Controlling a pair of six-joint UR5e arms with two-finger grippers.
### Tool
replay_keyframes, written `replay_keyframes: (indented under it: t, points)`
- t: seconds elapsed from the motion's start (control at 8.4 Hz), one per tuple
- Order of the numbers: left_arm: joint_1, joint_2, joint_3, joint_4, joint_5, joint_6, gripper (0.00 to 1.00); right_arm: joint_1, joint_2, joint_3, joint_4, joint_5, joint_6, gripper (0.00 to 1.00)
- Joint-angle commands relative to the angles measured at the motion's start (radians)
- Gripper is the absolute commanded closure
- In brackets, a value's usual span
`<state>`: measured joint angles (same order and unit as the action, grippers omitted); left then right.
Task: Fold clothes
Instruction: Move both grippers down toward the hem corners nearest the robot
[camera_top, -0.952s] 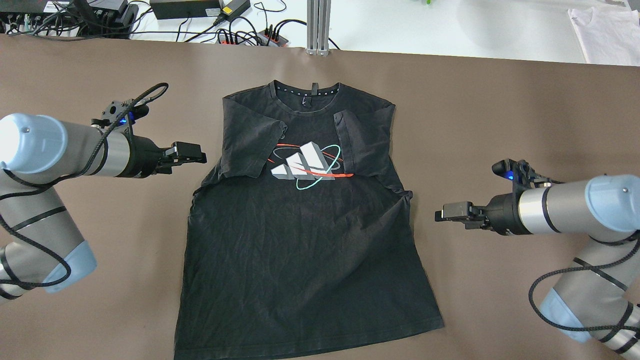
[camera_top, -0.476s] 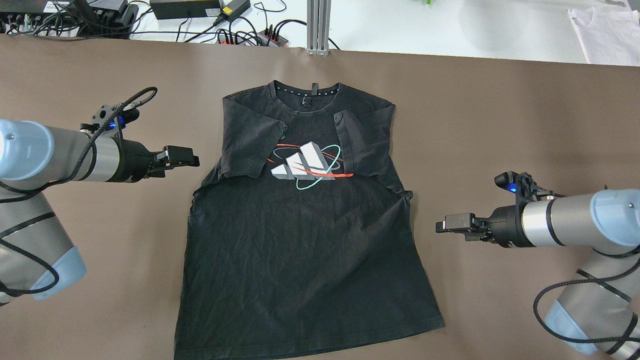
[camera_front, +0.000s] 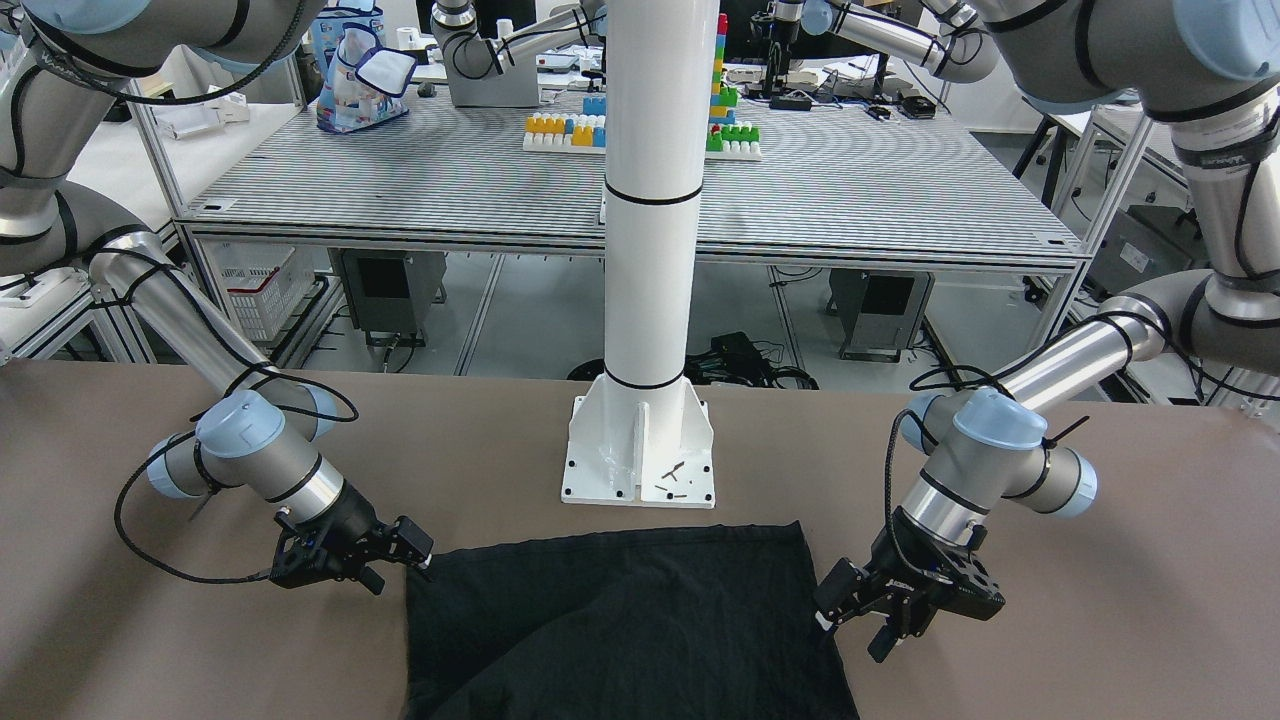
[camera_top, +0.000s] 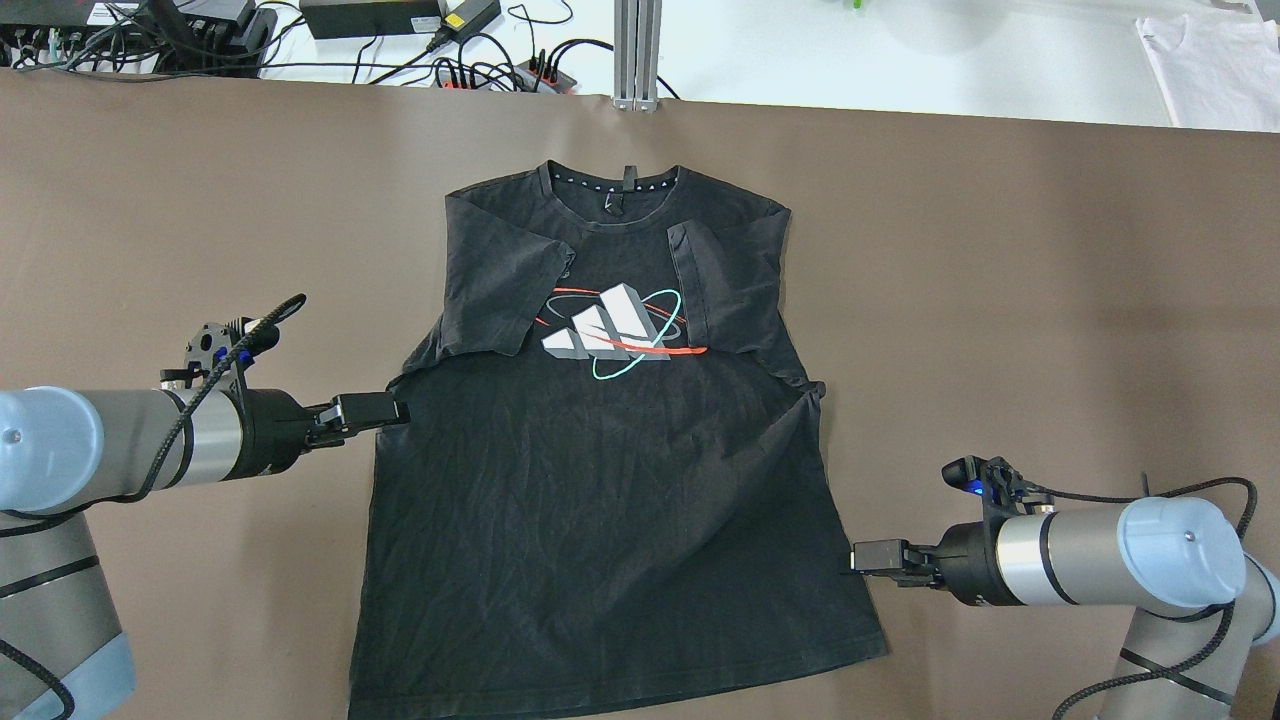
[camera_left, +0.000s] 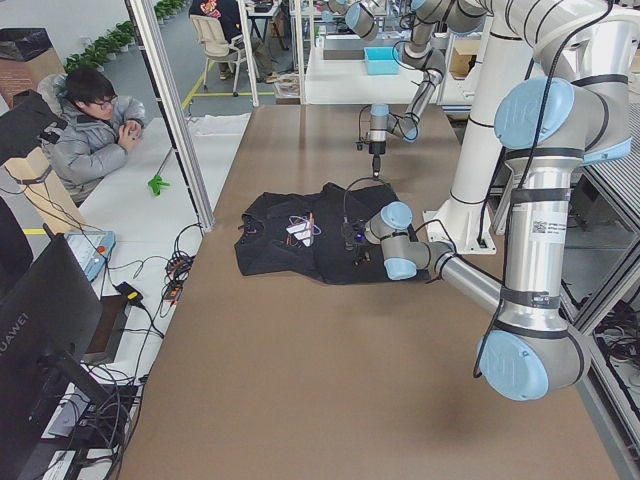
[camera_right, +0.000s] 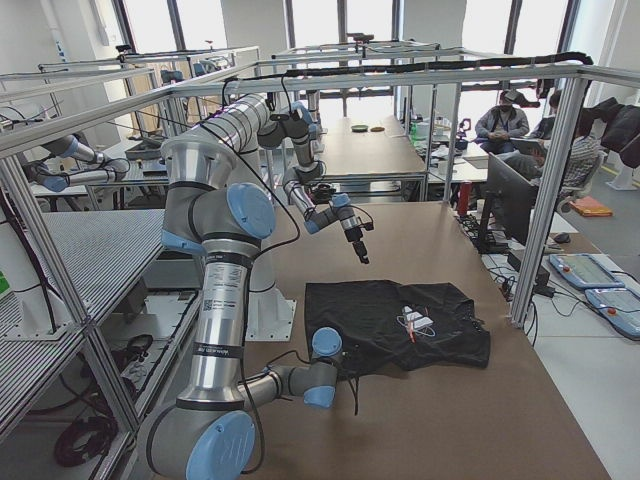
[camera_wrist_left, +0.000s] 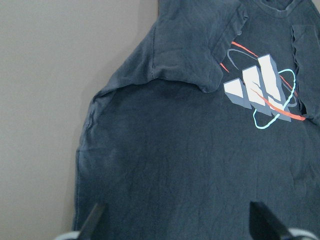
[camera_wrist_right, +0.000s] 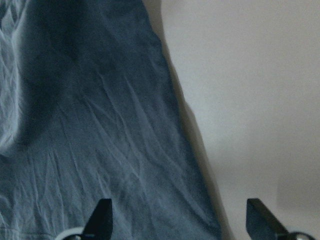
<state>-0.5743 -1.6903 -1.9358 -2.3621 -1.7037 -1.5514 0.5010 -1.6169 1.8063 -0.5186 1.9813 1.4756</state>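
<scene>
Brown table (camera_top: 1000, 250), one; black garment (camera_top: 600, 520), one.

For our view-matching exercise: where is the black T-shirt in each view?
Front-facing: T-shirt bottom centre.
Overhead: T-shirt centre.
Exterior left: T-shirt mid-table.
Exterior right: T-shirt mid-table.
Left wrist: T-shirt fills most.
Right wrist: T-shirt left half.
Shared landmark: chest logo, absent front-facing and right wrist.

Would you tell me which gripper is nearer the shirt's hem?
The right gripper, low beside the shirt; the left gripper sits up near its armpit.
</scene>
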Motion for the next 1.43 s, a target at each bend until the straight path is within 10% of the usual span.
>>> replay_keyframes:
  t: [0.0, 1.07, 1.31]
  points:
    - [0.024, 0.001, -0.003, 0.0, 0.03, -0.001, 0.0, -0.048, -0.026, 0.001, 0.0, -0.001, 0.0, 0.06]
    - [0.027, 0.004, -0.06, 0.034, 0.032, 0.001, 0.0, -0.097, -0.029, 0.005, -0.008, -0.032, 0.028, 0.09]
    - [0.027, 0.004, -0.06, 0.034, 0.032, 0.002, 0.0, -0.098, -0.029, 0.001, -0.011, -0.032, 0.031, 0.78]
